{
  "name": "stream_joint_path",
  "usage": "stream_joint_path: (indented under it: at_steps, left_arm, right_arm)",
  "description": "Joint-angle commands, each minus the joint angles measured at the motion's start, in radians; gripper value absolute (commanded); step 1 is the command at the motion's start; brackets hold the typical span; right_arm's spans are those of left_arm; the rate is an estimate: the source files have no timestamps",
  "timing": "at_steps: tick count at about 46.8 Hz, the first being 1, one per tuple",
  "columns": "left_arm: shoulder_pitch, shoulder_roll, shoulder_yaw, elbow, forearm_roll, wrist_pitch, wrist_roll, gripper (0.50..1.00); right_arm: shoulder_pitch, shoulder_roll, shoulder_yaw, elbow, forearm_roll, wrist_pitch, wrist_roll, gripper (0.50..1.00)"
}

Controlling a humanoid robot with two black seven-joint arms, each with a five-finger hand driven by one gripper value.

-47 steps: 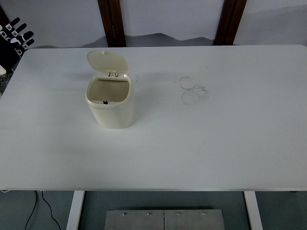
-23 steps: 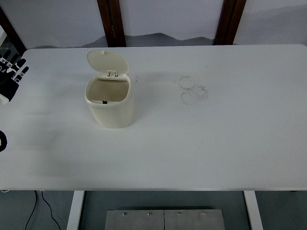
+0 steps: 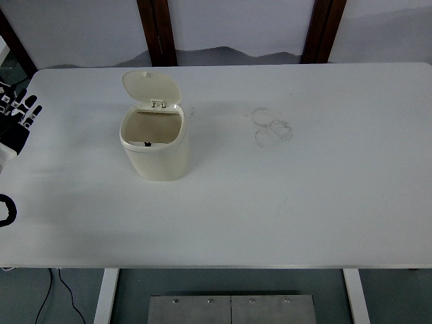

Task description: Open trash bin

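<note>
A small cream trash bin (image 3: 156, 148) stands on the white table (image 3: 283, 202), left of centre. Its lid (image 3: 151, 88) is flipped up and stands open at the back, and the inside shows empty. My left hand (image 3: 15, 121) is at the picture's left edge, well to the left of the bin and apart from it, fingers spread and holding nothing. The right arm is out of view.
Faint grey ring marks (image 3: 272, 127) are on the table right of the bin. Two dark wooden posts (image 3: 156, 30) stand behind the table's far edge. A black cable (image 3: 64, 290) hangs below the near edge at left.
My left hand has moved down along the left edge, from the table's far left corner toward me. The bin and its open lid have not moved.
</note>
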Motion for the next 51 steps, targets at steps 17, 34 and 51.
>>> stream_joint_path:
  at_steps: [17,34,51]
  left_arm:
    - [0.003,-0.002,0.0,0.0,0.003,0.002,-0.002,1.0]
    - [0.003,-0.002,0.0,0.0,0.003,0.0,-0.002,1.0]
    - [0.002,0.0,0.0,-0.002,0.003,0.0,-0.001,1.0]
  right_arm:
    - [0.0,0.0,0.0,0.0,0.0,0.0,0.0,0.993]
    - [0.0,0.0,-0.002,0.005,-0.008,0.001,-0.001,0.993]
    - [0.0,0.0,-0.002,0.008,-0.005,0.001,-0.001,0.993]
